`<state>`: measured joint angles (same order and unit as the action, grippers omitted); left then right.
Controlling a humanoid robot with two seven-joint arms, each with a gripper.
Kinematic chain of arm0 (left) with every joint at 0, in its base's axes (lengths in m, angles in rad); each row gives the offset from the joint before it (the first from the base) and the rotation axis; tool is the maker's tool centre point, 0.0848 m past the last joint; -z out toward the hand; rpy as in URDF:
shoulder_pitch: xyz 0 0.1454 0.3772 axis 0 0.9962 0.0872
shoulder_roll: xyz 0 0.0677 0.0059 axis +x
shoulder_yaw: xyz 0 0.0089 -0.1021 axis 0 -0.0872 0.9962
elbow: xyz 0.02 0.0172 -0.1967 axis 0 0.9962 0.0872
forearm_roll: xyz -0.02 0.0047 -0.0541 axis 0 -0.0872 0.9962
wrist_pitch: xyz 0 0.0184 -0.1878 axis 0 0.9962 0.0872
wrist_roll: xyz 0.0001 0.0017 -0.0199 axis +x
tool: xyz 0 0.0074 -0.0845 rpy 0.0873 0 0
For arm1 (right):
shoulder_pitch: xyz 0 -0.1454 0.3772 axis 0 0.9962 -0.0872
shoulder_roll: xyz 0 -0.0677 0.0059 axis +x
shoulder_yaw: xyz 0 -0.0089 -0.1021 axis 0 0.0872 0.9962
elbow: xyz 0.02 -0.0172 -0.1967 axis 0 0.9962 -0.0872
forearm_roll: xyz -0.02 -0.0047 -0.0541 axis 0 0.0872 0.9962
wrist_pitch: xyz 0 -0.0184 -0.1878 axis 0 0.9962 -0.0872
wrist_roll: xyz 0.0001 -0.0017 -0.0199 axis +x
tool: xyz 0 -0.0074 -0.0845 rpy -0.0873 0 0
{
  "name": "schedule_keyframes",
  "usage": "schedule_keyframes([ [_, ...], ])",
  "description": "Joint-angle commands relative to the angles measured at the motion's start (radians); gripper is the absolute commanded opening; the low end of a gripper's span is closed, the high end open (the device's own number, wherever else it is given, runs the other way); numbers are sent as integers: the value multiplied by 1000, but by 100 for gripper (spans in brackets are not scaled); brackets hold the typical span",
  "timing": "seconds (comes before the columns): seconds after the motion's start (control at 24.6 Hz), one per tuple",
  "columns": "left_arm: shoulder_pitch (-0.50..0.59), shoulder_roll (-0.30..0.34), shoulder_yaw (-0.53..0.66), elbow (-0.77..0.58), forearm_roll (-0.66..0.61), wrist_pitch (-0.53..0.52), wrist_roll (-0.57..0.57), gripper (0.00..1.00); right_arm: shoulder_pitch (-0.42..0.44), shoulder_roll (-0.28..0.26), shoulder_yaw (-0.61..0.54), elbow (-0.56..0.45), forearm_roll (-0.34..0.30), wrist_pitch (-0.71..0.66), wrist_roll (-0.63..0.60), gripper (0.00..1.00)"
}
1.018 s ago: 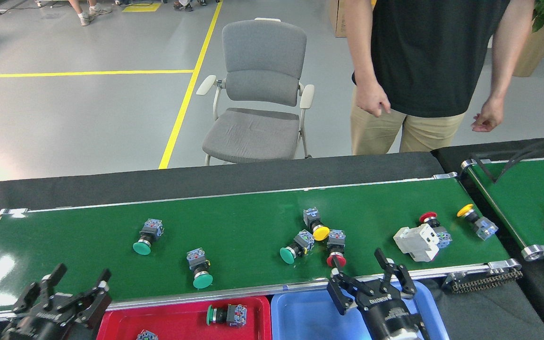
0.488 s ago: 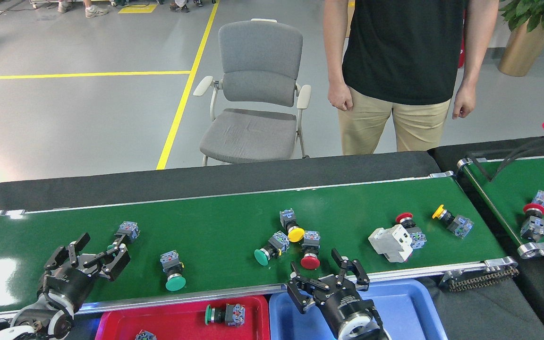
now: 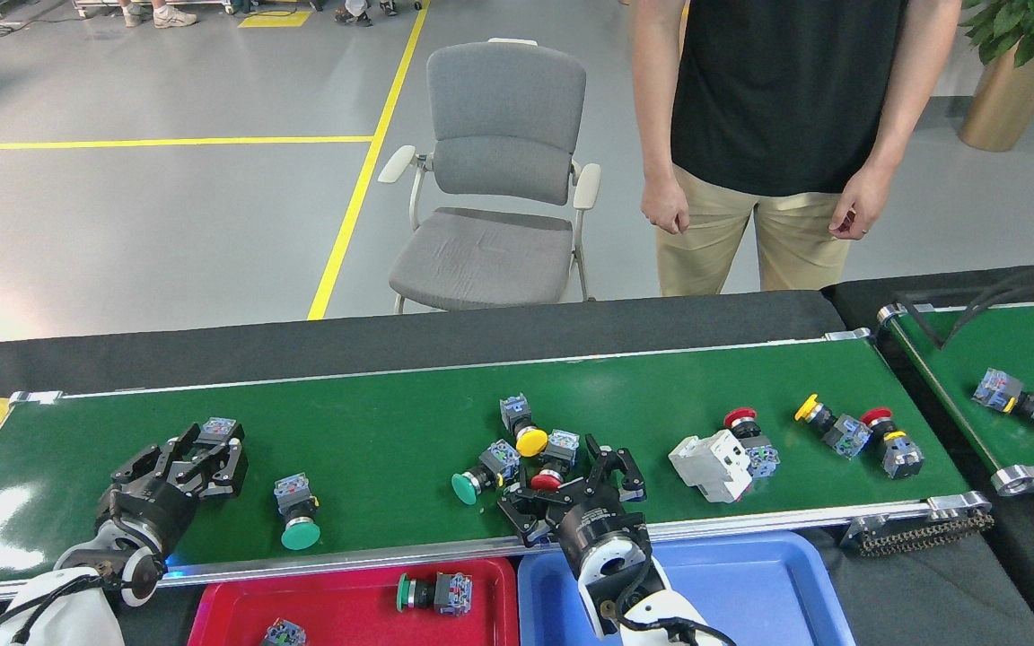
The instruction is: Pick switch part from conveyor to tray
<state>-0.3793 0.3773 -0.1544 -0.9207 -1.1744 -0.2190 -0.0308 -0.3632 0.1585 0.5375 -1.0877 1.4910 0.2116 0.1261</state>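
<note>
The conveyor point(image 3: 391, 422) runs across the head view with several switch parts on it. My left gripper point(image 3: 203, 453) is low over the belt's left part, open. Its fingers point(image 3: 232, 462) stand on either side of a switch part point(image 3: 218, 429), whose grey-blue block shows at the tips and whose cap is hidden. My right gripper point(image 3: 571, 484) is open over the belt's front edge, its fingers point(image 3: 629, 468) straddling a red-capped switch part point(image 3: 548, 478). The red tray point(image 3: 239, 610) in front holds a green-capped switch part point(image 3: 432, 592) and another point(image 3: 284, 632).
Loose on the belt: green-capped switches point(image 3: 297, 519) point(image 3: 481, 471), a yellow one point(image 3: 521, 429), a white block point(image 3: 710, 465), more switches point(image 3: 827, 426) at the right end. A blue tray point(image 3: 750, 592) stands beside the red one. A person point(image 3: 777, 135) stands behind; a second belt point(image 3: 975, 359) runs at right.
Both grippers have reached forward from the front rail onto the belt, the left to a green-capped switch, the right over the red-capped one. The parts have drifted left with the belt.
</note>
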Motion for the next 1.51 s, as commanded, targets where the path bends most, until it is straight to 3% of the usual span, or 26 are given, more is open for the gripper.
schedule_keyframes([
  [0.0, -16, 5, 1, -7, -1, -3, 11, 28, -13, 1, 9, 6, 2, 22, -6, 24],
  [0.08, -13, 6, 1, -15, 1, -13, 11, 19, -14, 1, 10, 5, 2, 22, -8, 7],
  [0.24, 48, 23, 32, -210, 10, -128, 11, 12, -5, -11, 10, -31, 3, 28, -51, 4],
  [0.41, 229, 66, 156, -443, 2, -310, 0, 15, 41, -50, 25, -173, 6, 3, -63, 5],
  [0.53, 476, 52, 288, -638, 1, -530, -1, 29, 89, -102, 145, -307, 6, -109, -66, 6],
  [0.57, 534, 46, 319, -675, 2, -566, -1, 30, 104, -106, 173, -342, 6, -135, -72, 10],
  [0.61, 591, 29, 346, -716, 1, -566, -1, 35, 124, -119, 211, -383, 6, -172, -91, 26],
  [0.65, 640, -9, 355, -751, -2, -566, -3, 52, 142, -134, 251, -403, 6, -215, -131, 82],
  [0.69, 657, -43, 355, -765, -5, -566, -3, 79, 150, -134, 272, -403, 6, -238, -154, 100],
  [0.73, 660, -63, 355, -770, -8, -566, -3, 98, 150, -134, 286, -403, 6, -247, -158, 100],
  [1.02, 668, -77, 404, -773, -8, -566, 0, 100, 164, -137, 260, -425, -1, -245, -160, 100],
  [1.1, 680, -86, 446, -771, -8, -447, 0, 100, 198, -140, 159, -479, -1, -198, -160, 100],
  [1.22, 686, -90, 466, -759, -8, -68, 11, 100, 338, -139, -11, -552, -3, -86, -203, 100],
  [1.3, 686, -90, 470, -734, -10, 13, 11, 100, 451, -139, -80, -577, -3, -37, -293, 100],
  [1.47, 697, -84, 503, -692, -10, 13, 11, 100, 624, -132, -211, -592, -8, 2, -408, 100],
])
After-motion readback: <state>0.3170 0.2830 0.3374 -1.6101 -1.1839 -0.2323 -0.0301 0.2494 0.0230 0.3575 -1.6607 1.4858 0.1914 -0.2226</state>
